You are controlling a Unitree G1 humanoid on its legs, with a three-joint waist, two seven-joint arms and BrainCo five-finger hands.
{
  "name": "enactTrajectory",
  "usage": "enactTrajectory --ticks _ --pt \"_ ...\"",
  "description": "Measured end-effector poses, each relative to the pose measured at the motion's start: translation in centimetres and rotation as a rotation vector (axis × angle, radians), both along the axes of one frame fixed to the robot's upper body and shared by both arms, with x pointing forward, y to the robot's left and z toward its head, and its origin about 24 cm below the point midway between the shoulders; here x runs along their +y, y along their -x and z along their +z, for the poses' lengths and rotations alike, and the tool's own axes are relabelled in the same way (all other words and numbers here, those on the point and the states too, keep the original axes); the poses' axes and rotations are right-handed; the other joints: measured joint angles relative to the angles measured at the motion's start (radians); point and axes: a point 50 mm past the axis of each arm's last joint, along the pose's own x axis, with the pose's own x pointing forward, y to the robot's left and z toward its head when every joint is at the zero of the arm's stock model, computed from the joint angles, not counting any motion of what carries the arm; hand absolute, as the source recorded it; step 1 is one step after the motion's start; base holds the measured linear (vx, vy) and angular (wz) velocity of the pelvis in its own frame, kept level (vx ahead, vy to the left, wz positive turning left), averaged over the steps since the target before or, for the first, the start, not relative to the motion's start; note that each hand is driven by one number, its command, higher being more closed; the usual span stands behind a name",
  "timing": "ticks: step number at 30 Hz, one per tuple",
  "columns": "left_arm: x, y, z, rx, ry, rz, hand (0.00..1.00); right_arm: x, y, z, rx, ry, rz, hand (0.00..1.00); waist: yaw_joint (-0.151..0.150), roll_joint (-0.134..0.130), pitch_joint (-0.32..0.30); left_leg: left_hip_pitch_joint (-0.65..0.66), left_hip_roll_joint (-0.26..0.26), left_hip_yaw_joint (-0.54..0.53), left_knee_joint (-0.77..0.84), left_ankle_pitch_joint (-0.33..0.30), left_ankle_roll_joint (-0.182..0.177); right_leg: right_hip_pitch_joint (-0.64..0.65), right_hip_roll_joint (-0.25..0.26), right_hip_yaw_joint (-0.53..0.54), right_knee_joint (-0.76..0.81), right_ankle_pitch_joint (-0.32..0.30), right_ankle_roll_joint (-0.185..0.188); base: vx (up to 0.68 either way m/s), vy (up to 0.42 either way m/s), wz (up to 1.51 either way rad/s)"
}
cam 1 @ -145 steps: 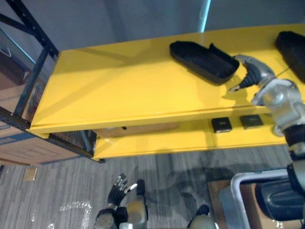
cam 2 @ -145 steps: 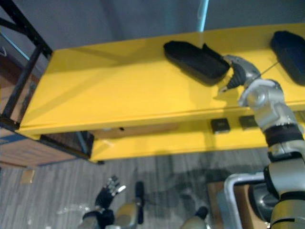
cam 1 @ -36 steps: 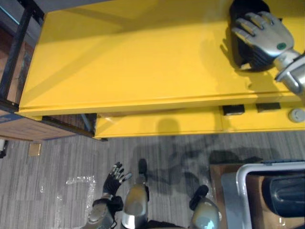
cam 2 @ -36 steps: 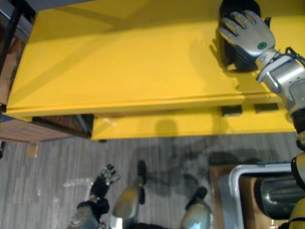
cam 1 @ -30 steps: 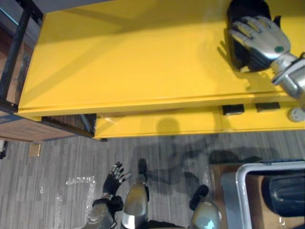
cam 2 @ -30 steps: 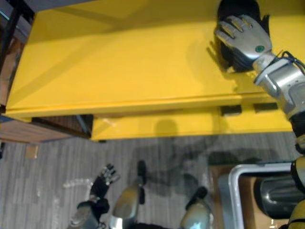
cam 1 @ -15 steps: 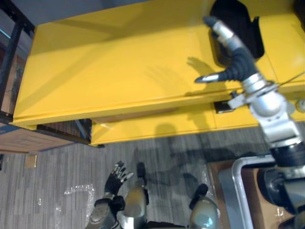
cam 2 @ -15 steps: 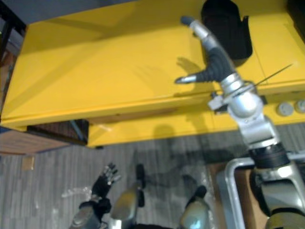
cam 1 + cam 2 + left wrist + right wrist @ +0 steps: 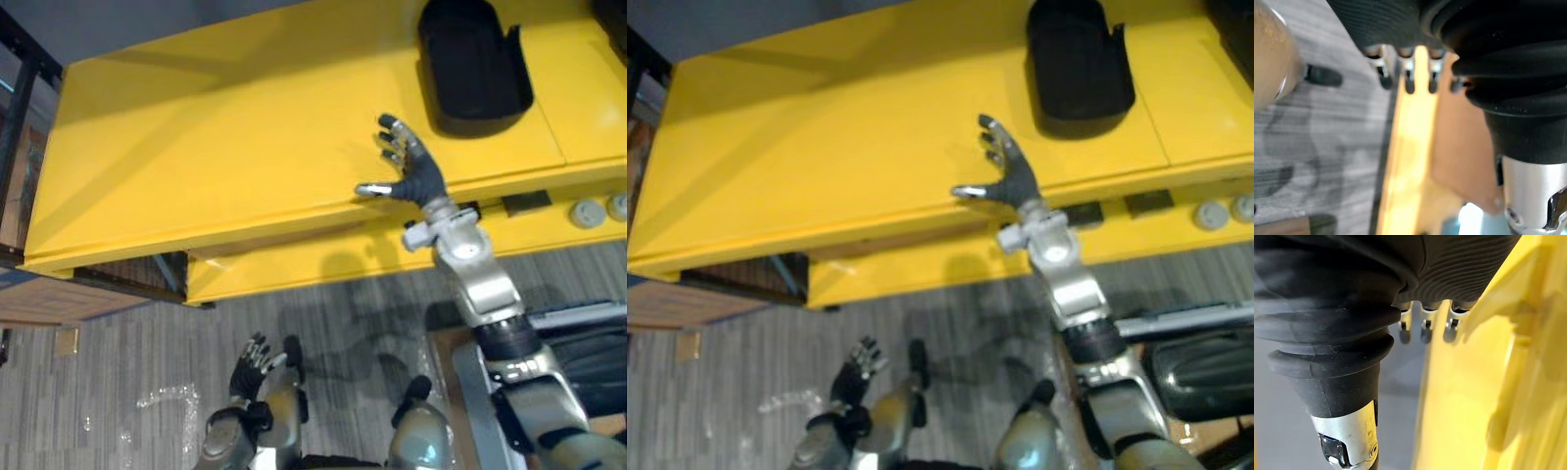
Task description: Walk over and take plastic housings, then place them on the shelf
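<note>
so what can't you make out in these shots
- Dark shape, eye views: cut off by the top right corner, possibly another housing.
- Lower shelf: its inside is hidden under the top shelf.
- Dark squares and grey discs: too small to identify.
- Dark item, lower right: cut off by the edge.

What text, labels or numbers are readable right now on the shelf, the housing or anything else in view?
None readable.
The plastic housing and the yellow shelf show no print.
The small dark plates on the lower front edge are too small to read.
</note>
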Motion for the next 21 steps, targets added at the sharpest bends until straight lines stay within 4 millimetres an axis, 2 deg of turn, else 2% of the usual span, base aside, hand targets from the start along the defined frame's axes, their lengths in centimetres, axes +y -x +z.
enactTrajectory --ticks 6,11,21 --pt "-0.7 0.0 0.0 -0.001 0.018 0.003 0.0 0.4 -0.7 0.7 -0.033 -0.038 -0.095 0.0 -0.007 0.022 0.003 0.003 -0.002 -0.001 0.0 0.001 0.002 0.0 -0.004 0.001 0.007 -0.003 -0.001 0.0 0.0 0.0" --pt "-1.6 0.2 -0.3 0.011 0.019 -0.029 0.0 0.7 -1.0 1.4 -0.066 -0.073 -0.162 0.0 -0.023 0.026 0.001 0.012 -0.012 0.0 0.0 -0.001 0.005 -0.001 -0.017 0.008 0.021 -0.013 0.004 -0.01 -0.009 -0.01" --pt "-2.1 0.4 -0.7 0.033 0.036 -0.031 0.0 -0.2 -1.1 2.0 -0.106 -0.086 -0.248 0.0 -0.03 0.062 0.001 0.017 -0.015 0.003 0.0 -0.003 0.008 -0.003 -0.02 0.017 0.028 -0.013 0.005 0.0 -0.005 -0.02"
